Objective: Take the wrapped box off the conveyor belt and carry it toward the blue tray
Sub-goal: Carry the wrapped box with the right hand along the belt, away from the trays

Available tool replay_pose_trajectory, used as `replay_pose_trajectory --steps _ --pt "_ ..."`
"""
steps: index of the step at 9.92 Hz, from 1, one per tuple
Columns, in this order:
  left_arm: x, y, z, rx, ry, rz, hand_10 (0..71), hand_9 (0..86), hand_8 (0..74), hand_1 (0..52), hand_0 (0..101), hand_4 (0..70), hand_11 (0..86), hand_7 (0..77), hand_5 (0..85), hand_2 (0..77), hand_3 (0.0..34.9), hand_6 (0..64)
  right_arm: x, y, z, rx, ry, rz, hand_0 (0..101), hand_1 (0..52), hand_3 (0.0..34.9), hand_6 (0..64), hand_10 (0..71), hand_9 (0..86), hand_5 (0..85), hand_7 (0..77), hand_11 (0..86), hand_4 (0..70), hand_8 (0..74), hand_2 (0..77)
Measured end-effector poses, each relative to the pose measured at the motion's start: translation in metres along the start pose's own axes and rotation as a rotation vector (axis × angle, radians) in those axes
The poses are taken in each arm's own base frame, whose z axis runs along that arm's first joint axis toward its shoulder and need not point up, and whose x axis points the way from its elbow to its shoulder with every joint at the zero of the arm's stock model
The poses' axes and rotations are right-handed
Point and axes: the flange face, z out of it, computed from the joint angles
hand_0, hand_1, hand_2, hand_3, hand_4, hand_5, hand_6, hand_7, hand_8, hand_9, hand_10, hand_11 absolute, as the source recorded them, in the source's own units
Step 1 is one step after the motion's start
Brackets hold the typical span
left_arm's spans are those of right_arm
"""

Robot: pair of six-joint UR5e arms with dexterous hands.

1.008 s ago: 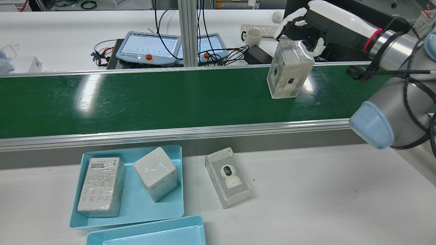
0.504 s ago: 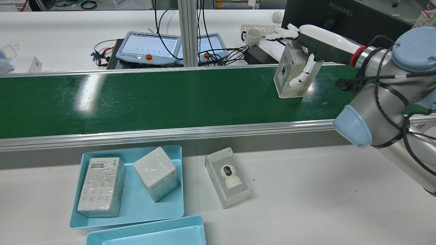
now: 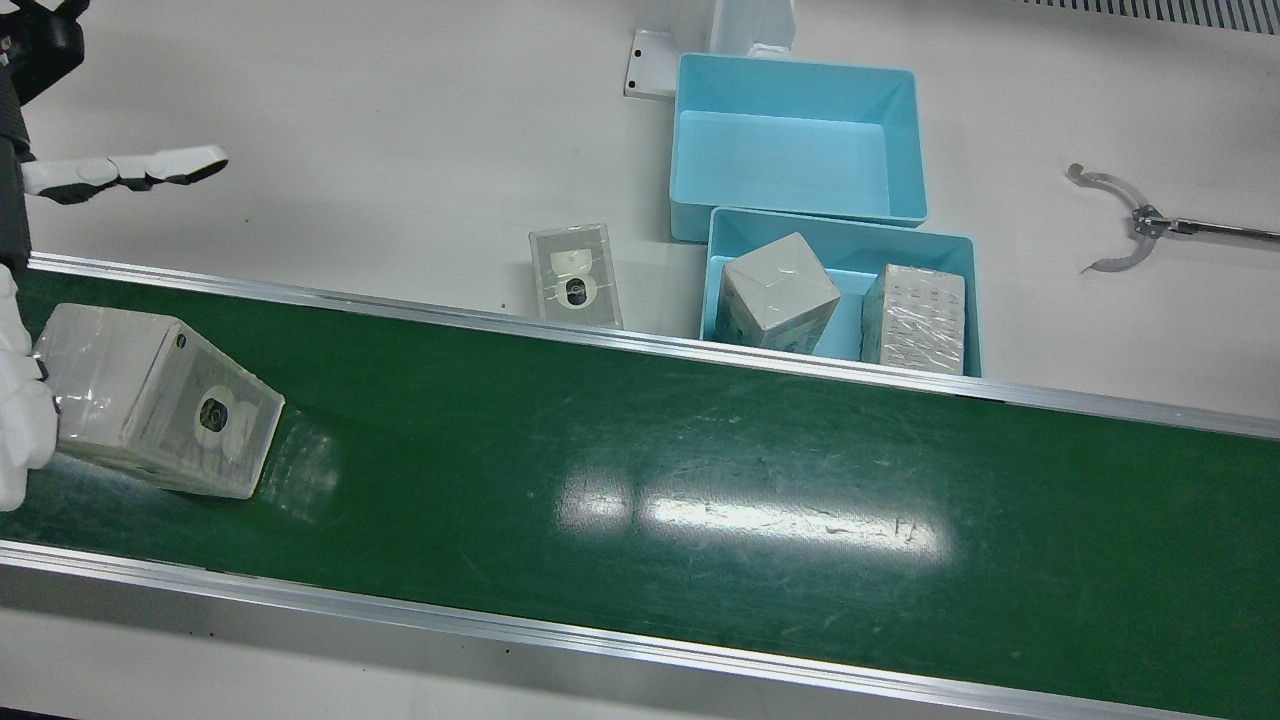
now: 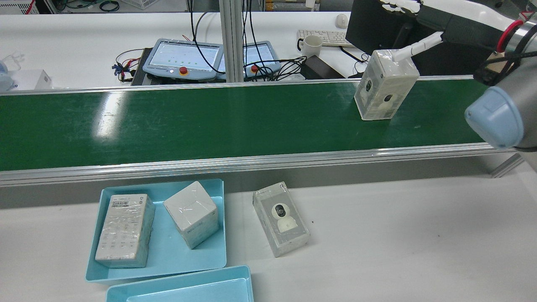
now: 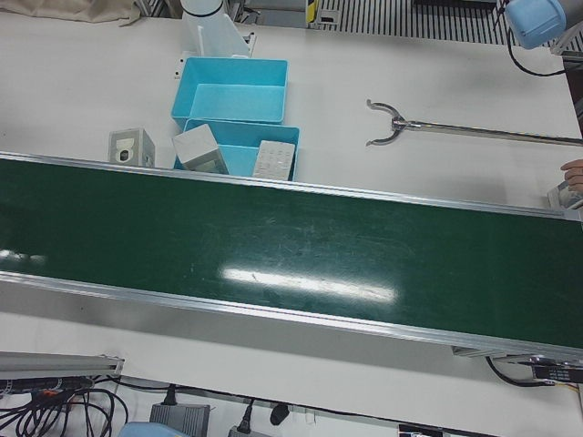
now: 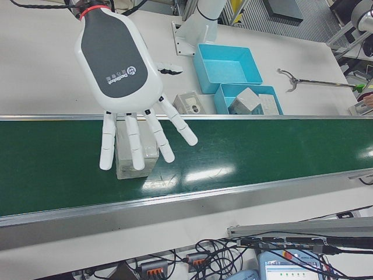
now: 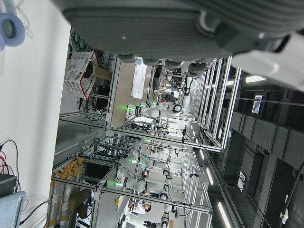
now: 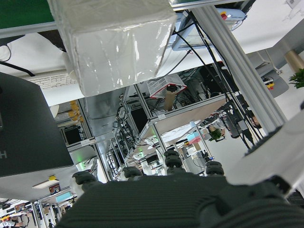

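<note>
The wrapped box (image 4: 386,85) stands upright on the green belt (image 4: 188,121), at about 2 o'clock in the rear view, close to the belt's far rail. In the front view it sits at 9 o'clock, its printed camera face toward the middle of the belt.

The right hand (image 6: 137,125) hangs above the box with its fingers (image 6: 133,143) spread and straight, holding nothing. In the rear view one white finger reaches the box's top far corner; whether it touches cannot be told. In the right-front view the hand covers most of the box, fingers pointing down in front of it toward 6 o'clock.

The left hand is seen only as a dark edge at the top of its own camera view, with its fingertips showing just below.

On the white table (image 4: 398,235) the blue tray (image 4: 201,256) lies at 7 o'clock in the rear view with two wrapped boxes in it. A second blue tray (image 4: 188,287) sits just beside it at 6 o'clock. Another camera box (image 4: 281,224) lies flat on the table just right of the first tray.
</note>
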Motion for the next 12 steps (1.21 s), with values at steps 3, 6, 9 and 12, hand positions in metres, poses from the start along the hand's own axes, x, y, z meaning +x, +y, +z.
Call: replay_pose_trajectory --steps 3,6,9,12 --pt "0.000 0.000 0.000 0.000 0.000 0.000 0.5 0.0 0.5 0.0 0 0.5 0.0 0.5 0.5 1.1 0.0 0.5 0.023 -0.038 -0.006 0.059 0.085 -0.063 24 5.4 30.2 0.0 0.0 1.6 2.2 0.5 1.6 0.0 0.0 9.8" --pt "0.000 0.000 0.000 0.000 0.000 0.000 0.5 0.5 0.0 0.0 0 0.5 0.0 0.5 0.5 0.5 0.0 0.5 0.022 -0.086 -0.031 0.090 0.121 -0.123 23 5.4 29.7 0.0 0.0 1.6 1.6 0.5 1.6 0.0 0.0 12.0" --pt "0.000 0.000 0.000 0.000 0.000 0.000 0.5 0.5 0.5 0.0 0 0.5 0.0 0.5 0.5 0.5 0.0 0.5 0.047 -0.116 -0.030 0.095 0.199 -0.168 22 5.4 29.8 0.0 0.0 1.6 2.2 0.5 1.6 0.0 0.0 12.0" --pt "0.000 0.000 0.000 0.000 0.000 0.000 0.5 0.0 0.5 0.0 0 0.5 0.0 0.5 0.5 0.5 0.0 0.5 0.076 -0.126 -0.014 0.084 0.248 -0.201 19 5.4 29.7 0.0 0.0 1.6 2.2 0.5 1.6 0.0 0.0 12.0"
